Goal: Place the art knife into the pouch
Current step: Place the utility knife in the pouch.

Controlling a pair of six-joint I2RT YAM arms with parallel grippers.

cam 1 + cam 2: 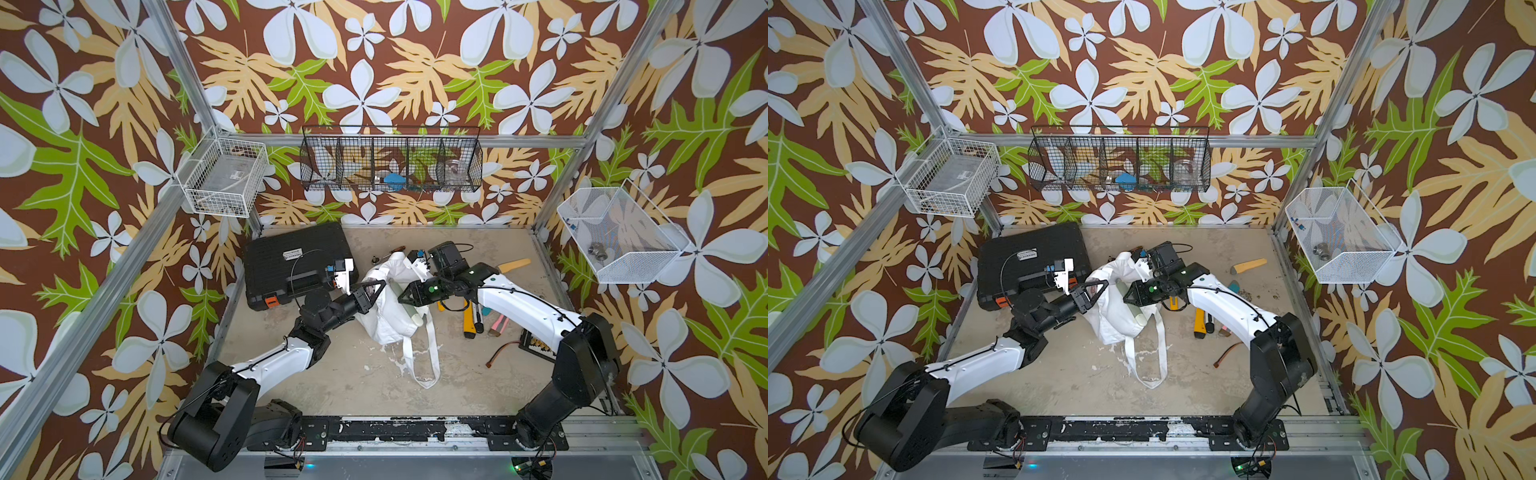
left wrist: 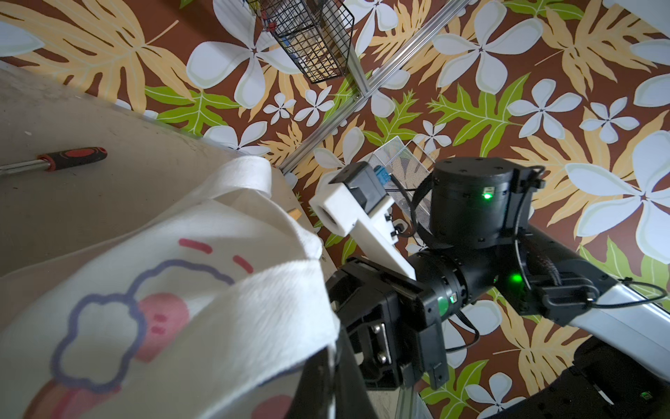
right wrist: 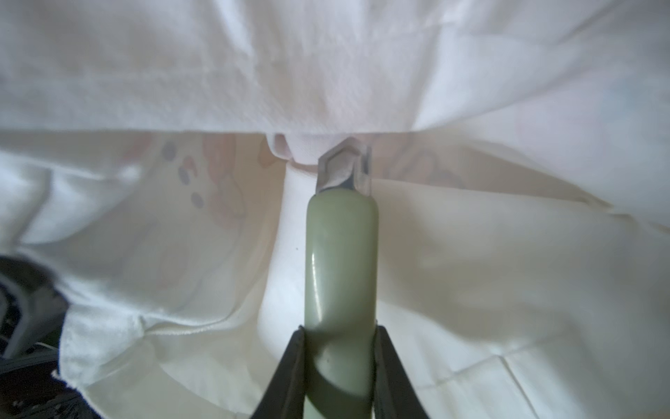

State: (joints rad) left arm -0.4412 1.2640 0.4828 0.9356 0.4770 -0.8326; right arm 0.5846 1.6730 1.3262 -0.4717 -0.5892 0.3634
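Observation:
The pouch (image 1: 390, 326) (image 1: 1117, 322) is a white canvas tote lying crumpled mid-table, its strap handles trailing toward the front. My left gripper (image 1: 381, 284) (image 1: 1104, 284) (image 2: 335, 348) is shut on the pouch's rim and holds it lifted; the cartoon print (image 2: 108, 326) faces its camera. My right gripper (image 1: 402, 297) (image 1: 1127, 296) (image 3: 340, 330) is shut on the art knife (image 1: 414, 313) (image 1: 1138, 313) (image 3: 340, 261), a pale green barrel with a clear cap. The capped tip sits against white folds of the pouch (image 3: 471, 272), which fill the right wrist view.
A black tool case (image 1: 291, 262) lies at the back left, close behind my left arm. A yellow cutter (image 1: 468, 322), markers and a brown cord (image 1: 500, 353) lie under and right of my right arm. A red-and-black handled tool (image 2: 72, 157) lies behind the pouch.

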